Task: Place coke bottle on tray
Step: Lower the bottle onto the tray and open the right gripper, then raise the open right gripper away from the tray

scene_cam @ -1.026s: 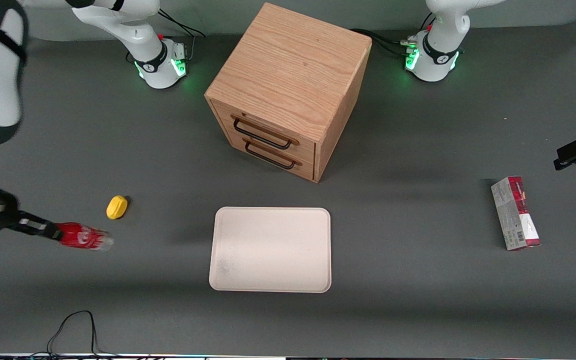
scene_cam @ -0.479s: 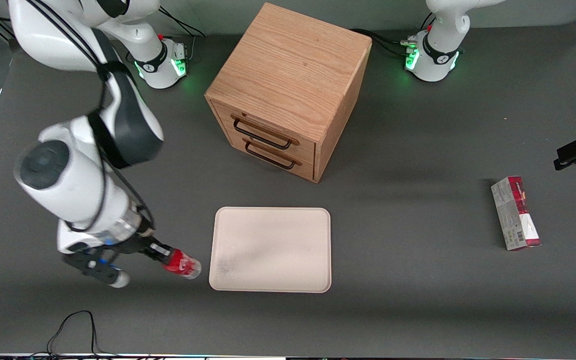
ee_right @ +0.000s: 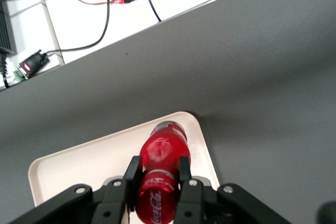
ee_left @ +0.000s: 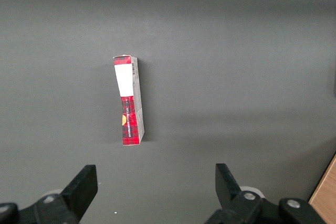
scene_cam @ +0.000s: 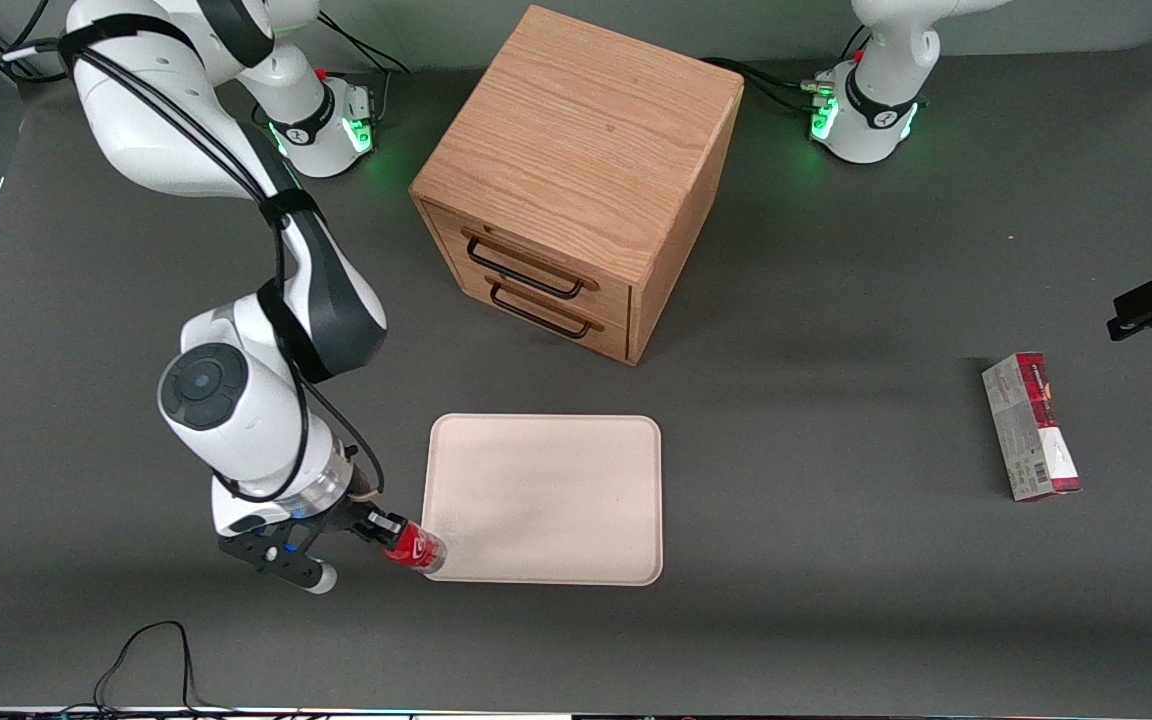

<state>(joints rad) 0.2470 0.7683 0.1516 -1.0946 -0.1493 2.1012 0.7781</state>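
**Q:** Coke bottle (scene_cam: 414,548) — where is it, and how is it held?

**A:** It hangs in the gripper (scene_cam: 388,529) at the tray's (scene_cam: 546,440) corner nearest the front camera, toward the working arm's end of the table. The right wrist view shows the two fingers (ee_right: 132,174) pressed against opposite sides of the red body (ee_right: 161,169), jaws closed to bottle width. The bottle is tilted, its base leading over the tray's rim (ee_right: 206,145).

**Q:** What would doing this step well require?

**A:** Probably carrying the bottle farther over the tray's flat middle, away from the low rim, then lowering it until it bears on the surface before the jaws part. Released over the corner, a slim round bottle could roll off or catch on the rim.

**Q:** What do the containers hold?

**A:** The tray carries nothing as yet; the bottle only overhangs its edge. Both drawers of the wooden cabinet (scene_cam: 576,180) are closed, contents unseen. A red-and-grey carton (scene_cam: 1030,427) lies on the table toward the parked arm's end.
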